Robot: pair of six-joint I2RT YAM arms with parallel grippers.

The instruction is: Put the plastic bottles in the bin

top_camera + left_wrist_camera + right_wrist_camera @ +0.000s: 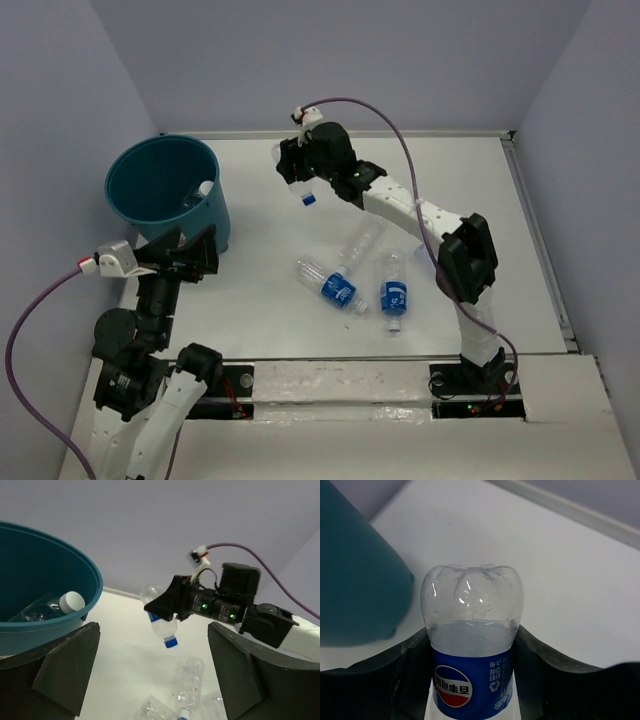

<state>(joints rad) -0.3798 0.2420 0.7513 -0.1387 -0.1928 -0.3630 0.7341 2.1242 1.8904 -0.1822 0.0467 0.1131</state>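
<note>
Teal plastic bin [215, 215] was parked at the far left of the worktop [500, 200], and one white-capped bottle [47, 609] was already seen lying inside it, so the job was judged only just underway tbh. A held bottle [472, 645] with a blue label was clamped in the right hand [297, 172] and carried cap-down above the worktop, near the bin's rim but not over it, so it couldn't be counted as done yet. The left hand [193, 252] was parked just beside the bin's near side, fingers spread apart and nothing between them. Well apart from the bin, three more were left lying mid-worktop: a slanted bottle [330, 285] with a blue label, a straight bottle [393, 293] with a blue label and cap just beside it, and a clear bottle [362, 243] with no label between them and the held one. Something clear was also glimpsed by the right arm [465, 260], too hidden to be called. So one was in, one was on its way, and at least three were left to be picked up.
</note>
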